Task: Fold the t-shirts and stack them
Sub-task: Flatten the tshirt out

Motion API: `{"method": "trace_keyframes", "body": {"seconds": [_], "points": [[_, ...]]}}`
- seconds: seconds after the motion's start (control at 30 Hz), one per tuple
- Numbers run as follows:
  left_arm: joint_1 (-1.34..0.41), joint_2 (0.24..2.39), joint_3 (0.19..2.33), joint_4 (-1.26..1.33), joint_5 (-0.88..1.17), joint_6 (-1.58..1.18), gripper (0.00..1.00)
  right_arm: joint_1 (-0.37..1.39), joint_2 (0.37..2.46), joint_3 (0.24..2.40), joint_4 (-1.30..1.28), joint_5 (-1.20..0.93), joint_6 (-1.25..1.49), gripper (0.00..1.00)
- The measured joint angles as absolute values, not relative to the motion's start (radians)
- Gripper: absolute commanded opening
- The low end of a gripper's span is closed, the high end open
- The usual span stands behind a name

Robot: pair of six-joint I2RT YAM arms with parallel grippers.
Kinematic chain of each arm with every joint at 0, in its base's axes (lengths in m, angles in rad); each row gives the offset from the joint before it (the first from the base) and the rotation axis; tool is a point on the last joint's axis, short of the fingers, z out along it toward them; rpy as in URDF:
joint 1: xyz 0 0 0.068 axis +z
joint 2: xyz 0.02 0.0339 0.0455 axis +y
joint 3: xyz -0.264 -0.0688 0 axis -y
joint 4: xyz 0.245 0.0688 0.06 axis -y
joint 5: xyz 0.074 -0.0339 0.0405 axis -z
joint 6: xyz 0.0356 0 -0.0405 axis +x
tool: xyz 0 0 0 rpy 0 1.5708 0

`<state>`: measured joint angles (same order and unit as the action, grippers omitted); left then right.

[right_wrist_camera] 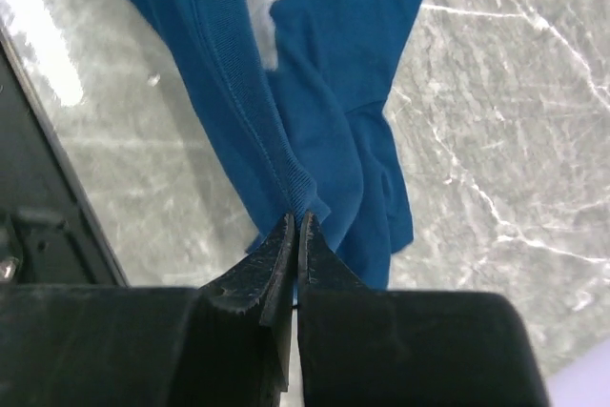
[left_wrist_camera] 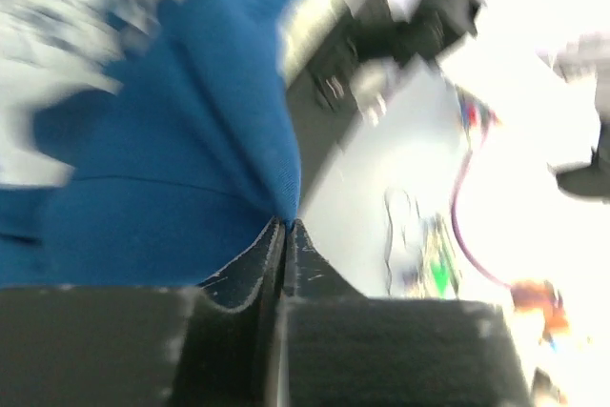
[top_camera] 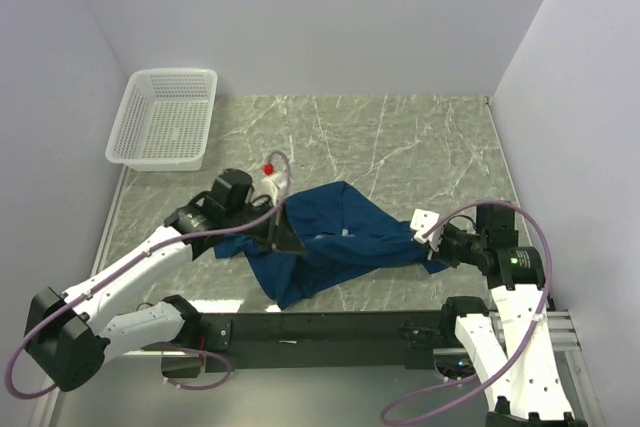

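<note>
ok so we're in the spread-it-out stage here, no fold made yet as far as we can judge. the navy t-shirt [top_camera: 340, 232] is strung between the two arms over the near half of the marble table [top_camera: 400, 137], bunched and twisted, with its lower part sagging toward the near edge.

the left gripper [left_wrist_camera: 287, 228] has its jaws pinched tight on a fold of blue cloth at the shirt's left end. that wrist view is pretty smeared, but the cloth clearly runs right into the closed tips. the right gripper [right_wrist_camera: 296, 221] is clamped the same way on a stitched edge at the right end. we think it's a hem or a sleeve cuff, can't tell which. there's a pale patch further up the cloth in that view, could be the print, could be a label.

the white mesh basket [top_camera: 165, 117] sits off in the far left corner, well apart from all this, and we see no other shirt and no stack started.

next move, in our opinion: pull the two pinch points apart and away from the near edge so the cloth opens up, then lay it flat on the table. the tricky bit is that the shirt is twisted between the grips, so if we just lower it we'll get a crumpled heap. may need a regrasp at the shoulders or hem corners first.
</note>
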<state>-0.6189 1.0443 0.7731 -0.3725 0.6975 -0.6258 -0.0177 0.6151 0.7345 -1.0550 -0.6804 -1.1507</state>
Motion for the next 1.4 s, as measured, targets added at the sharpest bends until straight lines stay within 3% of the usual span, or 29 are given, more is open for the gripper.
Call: {"method": "trace_keyframes", "body": {"seconds": [0.07,0.13,0.17,0.2,0.3,0.33,0.43,0.57,0.73,0.83,0.97,1.27,1.4], "points": [[-0.708,1.049,0.773,-0.371,0.719,-0.647,0.28,-0.018,0.615,0.766,-1.108,-0.666,-1.201,0.00],[-0.821,1.062,0.773,-0.370,0.736,-0.667,0.48,-0.018,0.614,0.776,-1.145,-0.634,-1.234,0.19],[-0.878,1.071,0.773,-0.373,0.737,-0.677,0.49,-0.018,0.613,0.775,-1.158,-0.611,-1.243,0.26],[-0.916,1.078,0.773,-0.380,0.741,-0.681,0.50,-0.018,0.611,0.773,-1.166,-0.589,-1.248,0.41],[-0.999,1.095,0.801,-0.463,0.693,-0.667,0.60,-0.018,0.590,0.757,-1.162,-0.537,-1.242,0.55],[-1.005,1.097,0.824,-0.499,0.657,-0.655,0.69,-0.018,0.581,0.749,-1.155,-0.525,-1.231,0.57],[-1.004,1.092,0.949,-0.599,0.461,-0.602,0.84,-0.018,0.566,0.719,-1.096,-0.496,-1.168,0.62],[-0.943,1.104,1.087,-0.607,0.252,-0.533,0.78,-0.019,0.599,0.687,-0.984,-0.466,-1.037,0.67],[-0.815,1.381,1.237,-0.572,0.177,-0.461,0.66,-0.023,0.853,0.693,-0.837,-0.436,-0.815,0.65],[-0.816,1.598,1.289,-0.559,0.157,-0.430,0.65,-0.036,0.982,0.695,-0.778,-0.410,-0.713,0.65],[-0.845,1.808,1.299,-0.608,0.118,-0.404,0.70,-0.073,0.999,0.695,-0.732,-0.378,-0.631,0.65],[-0.929,1.960,1.499,-0.665,-0.054,-0.401,0.65,-0.169,1.074,0.696,-0.694,-0.374,-0.563,0.64],[-0.955,1.993,1.524,-0.684,-0.124,-0.396,0.57,-0.190,1.081,0.702,-0.693,-0.389,-0.561,0.64]]}}
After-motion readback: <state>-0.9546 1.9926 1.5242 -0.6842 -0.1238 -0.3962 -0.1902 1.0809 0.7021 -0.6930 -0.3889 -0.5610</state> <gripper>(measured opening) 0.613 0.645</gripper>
